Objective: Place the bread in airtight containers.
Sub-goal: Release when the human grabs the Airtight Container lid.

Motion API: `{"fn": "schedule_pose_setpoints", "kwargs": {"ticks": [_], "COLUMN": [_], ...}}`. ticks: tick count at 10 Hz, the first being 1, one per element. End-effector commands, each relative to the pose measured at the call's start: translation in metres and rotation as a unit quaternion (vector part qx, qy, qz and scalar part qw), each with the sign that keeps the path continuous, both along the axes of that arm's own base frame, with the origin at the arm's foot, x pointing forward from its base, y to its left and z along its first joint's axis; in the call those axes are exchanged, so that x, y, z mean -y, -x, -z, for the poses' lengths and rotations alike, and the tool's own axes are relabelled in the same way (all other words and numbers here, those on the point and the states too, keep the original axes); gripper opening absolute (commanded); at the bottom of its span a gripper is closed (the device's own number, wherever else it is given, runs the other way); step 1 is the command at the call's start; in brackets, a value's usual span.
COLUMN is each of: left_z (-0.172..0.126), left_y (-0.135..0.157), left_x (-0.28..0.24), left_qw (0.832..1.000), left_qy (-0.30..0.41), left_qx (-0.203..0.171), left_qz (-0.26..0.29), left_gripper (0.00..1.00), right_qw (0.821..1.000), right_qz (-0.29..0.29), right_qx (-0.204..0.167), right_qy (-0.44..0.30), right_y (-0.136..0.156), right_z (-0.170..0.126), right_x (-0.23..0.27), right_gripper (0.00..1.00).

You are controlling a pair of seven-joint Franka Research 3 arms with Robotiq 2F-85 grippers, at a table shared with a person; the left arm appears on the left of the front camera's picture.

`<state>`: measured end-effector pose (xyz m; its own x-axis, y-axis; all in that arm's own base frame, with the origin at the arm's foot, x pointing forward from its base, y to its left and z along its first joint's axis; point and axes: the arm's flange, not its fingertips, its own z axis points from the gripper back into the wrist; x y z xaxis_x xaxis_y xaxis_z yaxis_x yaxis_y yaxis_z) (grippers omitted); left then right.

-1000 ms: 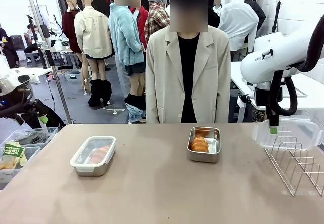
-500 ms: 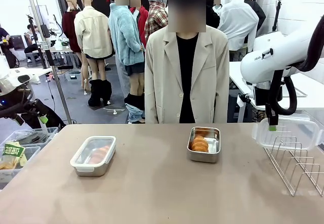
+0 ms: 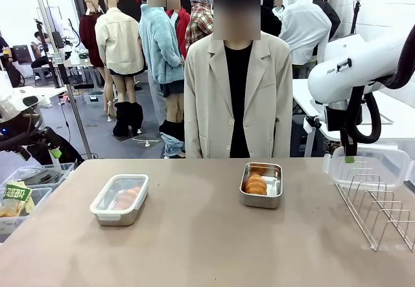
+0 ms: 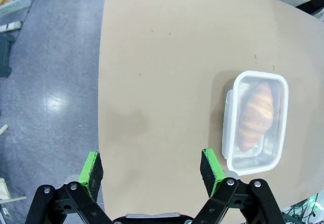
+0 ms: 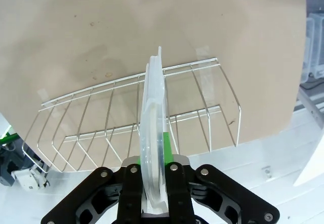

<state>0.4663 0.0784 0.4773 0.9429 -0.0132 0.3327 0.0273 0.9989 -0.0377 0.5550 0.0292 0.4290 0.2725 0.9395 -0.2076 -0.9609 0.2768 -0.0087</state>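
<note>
The step in hand looks like the lidding of the second box. The right gripper [image 5: 152,196] has its jaws pressed onto the edge of a clear plastic lid [image 5: 153,133], which stands on edge between them and rises straight ahead of the fingertips, directly above the wire rack [image 5: 136,118] on the counter [image 3: 194,248]. In the front view the lid [image 3: 369,167] hangs below that gripper [image 3: 350,160], above the rack [image 3: 379,212], so it appears lifted clear of the wires, though contact at its lower edge cannot be ruled out.

The open container [image 3: 262,184] sits well off to the side of those jaws, near the middle of the counter, with bread [image 3: 256,183] lying in it and no lid on. The other container [image 3: 120,199] is already covered, a roll showing through the clear top.

The left gripper [image 4: 152,168] has its jaws spread wide and holds nothing; ahead of them and off to one side lies the covered container [image 4: 255,120] with its bread [image 4: 255,114] inside.

The next move probably calls for carrying the lid across to the open box, turning it from edge-on to flat, lining its rounded corners up with the steel rim, and pressing down evenly until it snaps shut. A tilted approach could leave one corner unseated.
</note>
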Motion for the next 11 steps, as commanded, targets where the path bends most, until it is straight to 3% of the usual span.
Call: {"fn": "schedule_pose_setpoints", "kwargs": {"ticks": [1,3,4,5,7,8,11], "left_z": [-0.001,-0.001,-0.001,-0.001,-0.001,-0.001,-0.001], "left_y": [0.001,0.001,0.001,0.001,0.001,0.001,0.001], "left_x": [-0.002,-0.002,-0.002,-0.002,-0.002,-0.002,-0.002], "left_qw": [1.000,1.000,1.000,1.000,1.000,1.000,1.000], "left_qy": [-0.003,-0.003,-0.003,-0.003,-0.003,-0.003,-0.003], "left_qx": [-0.001,-0.001,-0.001,-0.001,-0.001,-0.001,-0.001], "left_qz": [0.000,0.000,0.000,0.000,0.000,0.000,0.000], "left_gripper": [1.00,1.00,1.00,1.00,1.00,1.00,1.00], "right_qw": [0.999,0.995,0.988,0.978,0.951,0.942,0.935], "right_qz": [0.001,-0.028,-0.033,-0.049,-0.131,-0.154,-0.180], "right_qx": [0.022,0.088,0.147,0.203,0.276,0.298,0.299], "right_qy": [0.025,0.039,0.033,0.016,0.037,0.029,-0.065], "right_y": [0.007,0.036,0.052,0.064,0.076,0.071,0.029], "right_z": [-0.007,-0.041,-0.068,-0.097,-0.135,-0.148,-0.168], "right_x": [-0.002,-0.014,-0.021,-0.038,-0.077,-0.100,-0.150], "right_gripper": [0.00,0.00,0.00,0.00,0.00,0.00,0.00]}}
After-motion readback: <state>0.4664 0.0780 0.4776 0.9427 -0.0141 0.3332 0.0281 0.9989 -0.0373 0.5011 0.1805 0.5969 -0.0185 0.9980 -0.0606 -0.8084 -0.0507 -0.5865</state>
